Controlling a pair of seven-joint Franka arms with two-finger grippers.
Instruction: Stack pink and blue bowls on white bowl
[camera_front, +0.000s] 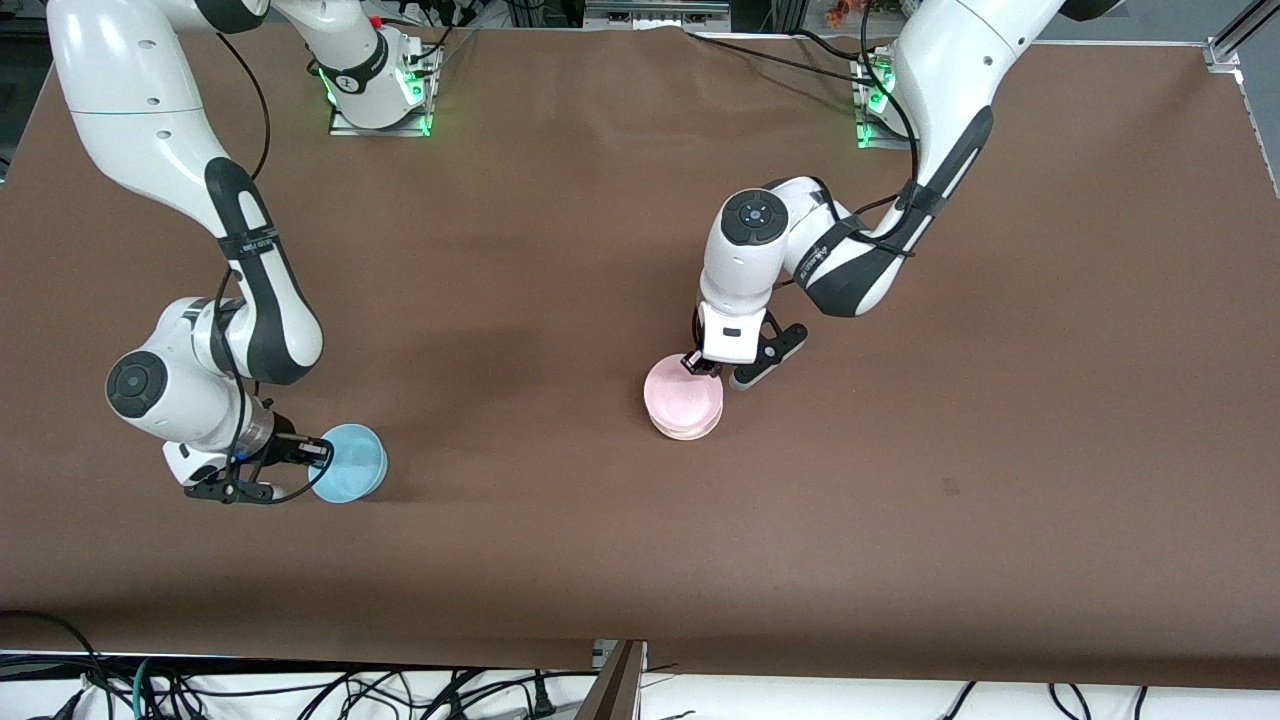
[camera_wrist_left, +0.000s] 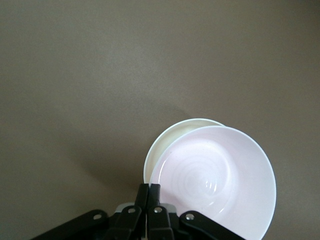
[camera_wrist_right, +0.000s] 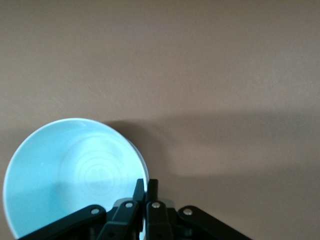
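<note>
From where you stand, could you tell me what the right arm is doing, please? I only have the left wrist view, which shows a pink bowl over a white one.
Observer: The right gripper is at the right arm's end of the table, shut on the rim of the blue bowl.
Operator: Thank you. Is that bowl close to my stack?
Observer: No, it is well apart from the pink bowl and a little nearer to the front camera.
Operator: And how does my own gripper look from outside?
Observer: The left gripper grips the pink bowl's rim on the edge toward the robots' bases. Only a sliver of the white bowl shows beneath.
</note>
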